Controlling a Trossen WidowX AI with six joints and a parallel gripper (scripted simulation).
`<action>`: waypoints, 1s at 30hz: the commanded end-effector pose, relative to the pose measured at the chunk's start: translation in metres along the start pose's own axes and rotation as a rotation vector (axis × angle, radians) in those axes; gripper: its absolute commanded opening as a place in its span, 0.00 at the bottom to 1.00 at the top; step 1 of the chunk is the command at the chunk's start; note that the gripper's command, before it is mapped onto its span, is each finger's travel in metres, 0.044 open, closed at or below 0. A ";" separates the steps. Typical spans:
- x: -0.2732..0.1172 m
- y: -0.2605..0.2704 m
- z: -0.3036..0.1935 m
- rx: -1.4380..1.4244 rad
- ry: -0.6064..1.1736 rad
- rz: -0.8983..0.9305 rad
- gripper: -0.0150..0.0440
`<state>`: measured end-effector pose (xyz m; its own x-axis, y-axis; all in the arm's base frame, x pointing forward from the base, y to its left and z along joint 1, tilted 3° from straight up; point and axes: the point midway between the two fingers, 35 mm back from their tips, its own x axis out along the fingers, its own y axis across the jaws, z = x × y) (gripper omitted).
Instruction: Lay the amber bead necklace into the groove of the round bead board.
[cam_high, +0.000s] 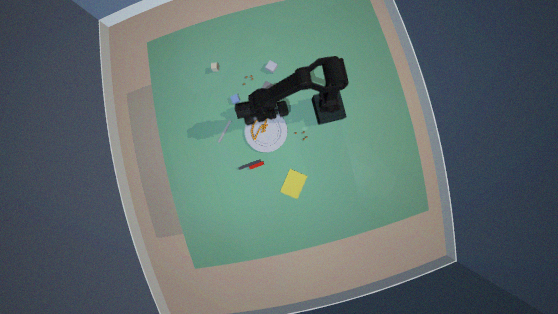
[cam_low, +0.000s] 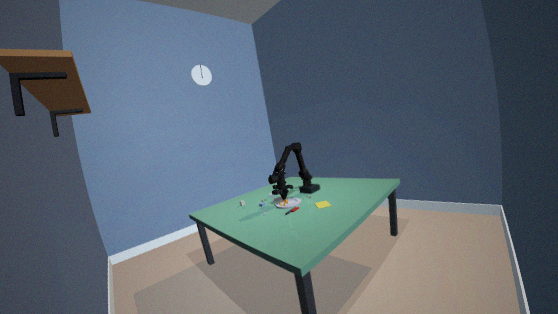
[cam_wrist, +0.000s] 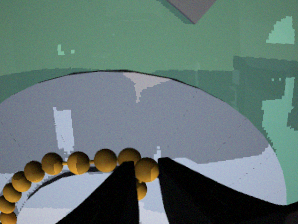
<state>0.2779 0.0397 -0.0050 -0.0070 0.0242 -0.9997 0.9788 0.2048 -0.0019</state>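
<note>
The round white bead board (cam_high: 278, 143) (cam_low: 298, 202) (cam_wrist: 200, 125) lies on the green table. The amber bead necklace (cam_high: 253, 132) (cam_wrist: 78, 162) is on its left part in the top view, bunched in uneven strands. In the wrist view a row of beads curves along the groove's dark edge from lower left towards the fingers. My gripper (cam_low: 284, 199) (cam_wrist: 147, 169) is shut on the necklace, low over the board, with a bead at its fingertips and another just below between the fingers. The arm hides the fingertips in the top view.
A blue cube (cam_high: 235, 98), a lilac cube (cam_high: 271, 66), a beige cube (cam_high: 215, 67) and a mauve block (cam_wrist: 192, 7) lie beyond the board. A silver rod (cam_high: 225, 131) is left. A red and black tool (cam_high: 256, 164) and yellow pad (cam_high: 294, 184) lie on the other side. Small brown bits are scattered.
</note>
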 end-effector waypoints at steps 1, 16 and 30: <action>0.003 -0.003 0.000 -0.006 0.001 -0.014 0.25; 0.001 -0.001 0.000 0.000 0.000 -0.003 0.79; -0.005 -0.002 0.000 -0.006 0.001 -0.014 1.00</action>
<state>0.2759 0.0394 -0.0007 -0.0194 0.0226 -0.9996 0.9786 0.2051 -0.0143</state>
